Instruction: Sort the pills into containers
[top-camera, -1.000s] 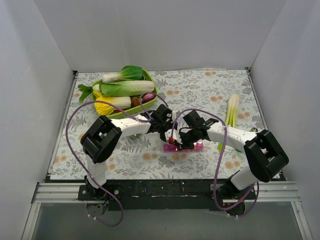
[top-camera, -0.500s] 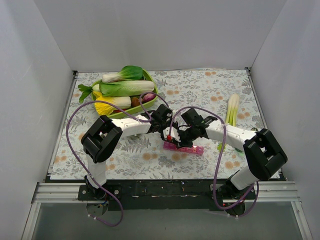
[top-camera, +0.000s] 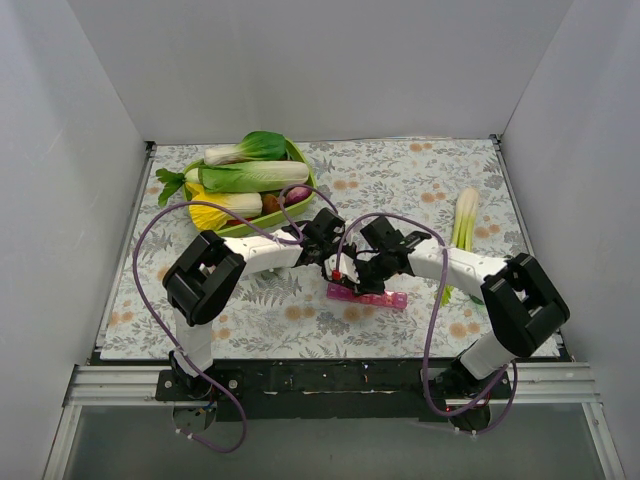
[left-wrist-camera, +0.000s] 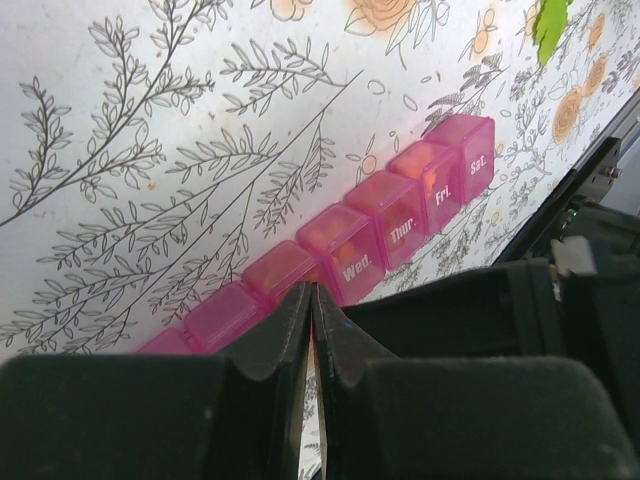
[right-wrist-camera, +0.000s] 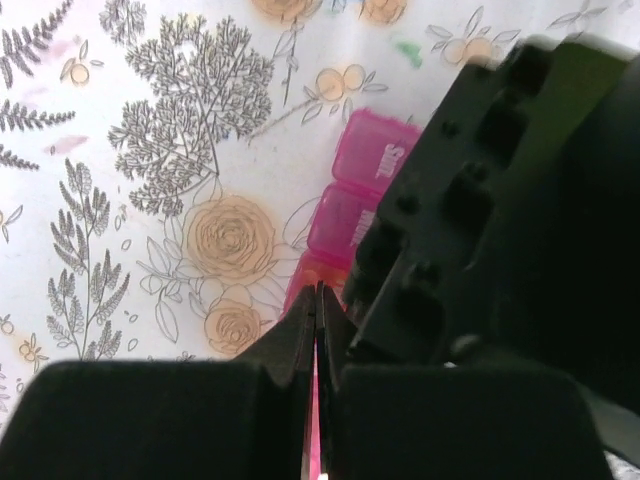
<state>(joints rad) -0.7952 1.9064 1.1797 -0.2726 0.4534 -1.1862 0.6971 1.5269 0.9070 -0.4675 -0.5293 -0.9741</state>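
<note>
Right gripper (right-wrist-camera: 317, 292) leftward; pill-box (top-camera: 385, 298) seemingly part-hidden

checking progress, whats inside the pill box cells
The lids look shut on the pill box. An orange tint shows through the Fri cell, but its contents cannot be made out. The near cells are partly hidden behind the left gripper.

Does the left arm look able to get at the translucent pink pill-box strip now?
Probably yes: the left tool, shut, sits right at the pink pill-box strip; the right tool crowds it.
</note>
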